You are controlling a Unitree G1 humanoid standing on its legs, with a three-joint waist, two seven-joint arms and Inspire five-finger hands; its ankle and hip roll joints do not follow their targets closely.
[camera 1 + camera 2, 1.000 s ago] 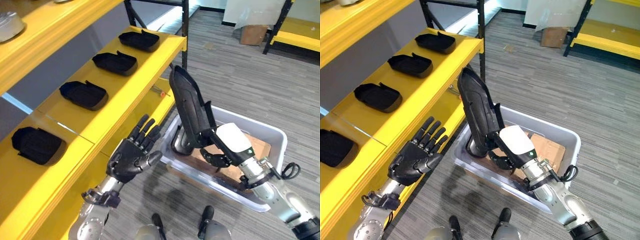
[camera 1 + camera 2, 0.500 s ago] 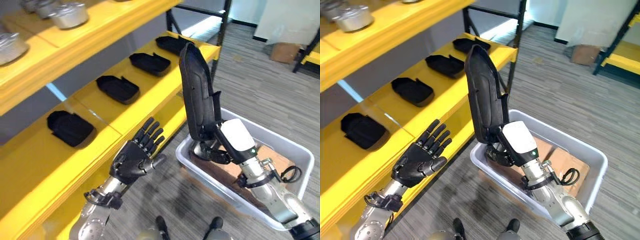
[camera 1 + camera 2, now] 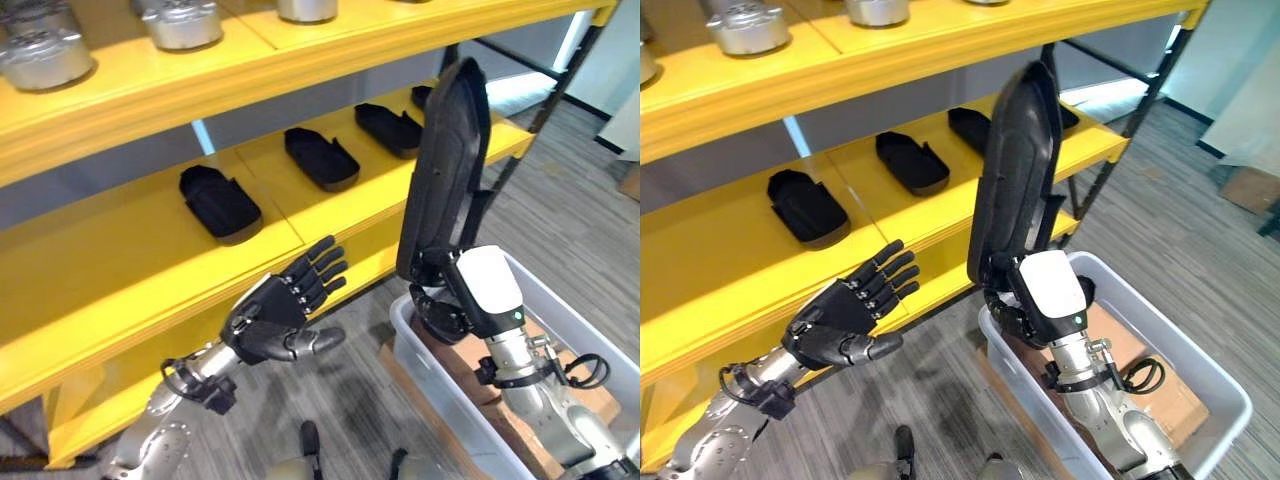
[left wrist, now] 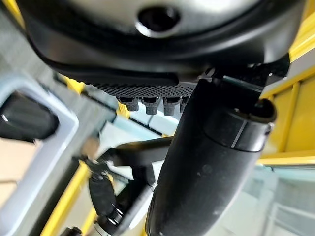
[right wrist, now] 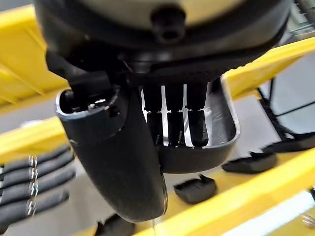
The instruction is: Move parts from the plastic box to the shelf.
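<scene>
My right hand (image 3: 462, 300) is shut on the lower end of a long black moulded part (image 3: 446, 165) and holds it upright above the grey plastic box (image 3: 1188, 342), level with the yellow shelf (image 3: 130, 270). In the right wrist view its fingers (image 5: 170, 120) curl into the part's hollow (image 5: 221, 130). Beside it, in front of the shelf edge, my left hand (image 3: 282, 315) hovers open and holds nothing; its fingers (image 4: 152, 103) are straight. Four like black parts (image 3: 218, 200) (image 3: 320, 157) (image 3: 390, 128) lie in a row on the shelf.
Metal pots (image 3: 45, 55) stand on the upper yellow shelf. A black rack post (image 3: 520, 150) rises at the shelf's far end. Brown cardboard (image 3: 1160, 390) lines the box bottom. Grey plank floor lies past the box.
The camera has swung up toward the shelf. My right hand has lifted the black part higher out of the box. The left hand stays open beside it.
</scene>
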